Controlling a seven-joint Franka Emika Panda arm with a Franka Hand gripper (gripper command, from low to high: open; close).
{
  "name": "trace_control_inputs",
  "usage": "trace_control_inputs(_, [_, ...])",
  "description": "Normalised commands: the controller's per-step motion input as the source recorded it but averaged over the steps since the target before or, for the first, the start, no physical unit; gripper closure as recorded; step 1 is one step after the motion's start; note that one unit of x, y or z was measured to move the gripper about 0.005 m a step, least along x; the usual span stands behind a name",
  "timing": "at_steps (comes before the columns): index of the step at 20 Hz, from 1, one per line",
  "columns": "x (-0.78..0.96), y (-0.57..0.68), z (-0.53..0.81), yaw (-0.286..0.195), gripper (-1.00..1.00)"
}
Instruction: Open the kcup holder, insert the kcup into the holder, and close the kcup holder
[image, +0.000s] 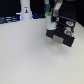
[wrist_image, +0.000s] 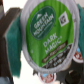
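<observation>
Wrist view: your gripper (wrist_image: 39, 42) pinches the kcup (wrist_image: 44, 36), lid to the camera, above other pods (wrist_image: 46, 76). Exterior view shows the kcup holder (image: 62, 33) on the bench (image: 30, 57).

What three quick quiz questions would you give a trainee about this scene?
1. True or false: the gripper is empty.
2. What colour is most of the kcup lid? A red, B green, C blue.
3. Fill in: in the exterior view, the holder stands on that view's ____ side.

Key: 1 false, it holds the kcup; 2 B; 3 right.
</observation>
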Motion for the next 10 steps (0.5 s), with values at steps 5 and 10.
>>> trace_control_inputs(5, [0.17,0.69,0.30,0.010,1.00])
trace_control_inputs(10, [0.14,0.67,0.10,0.026,1.00])
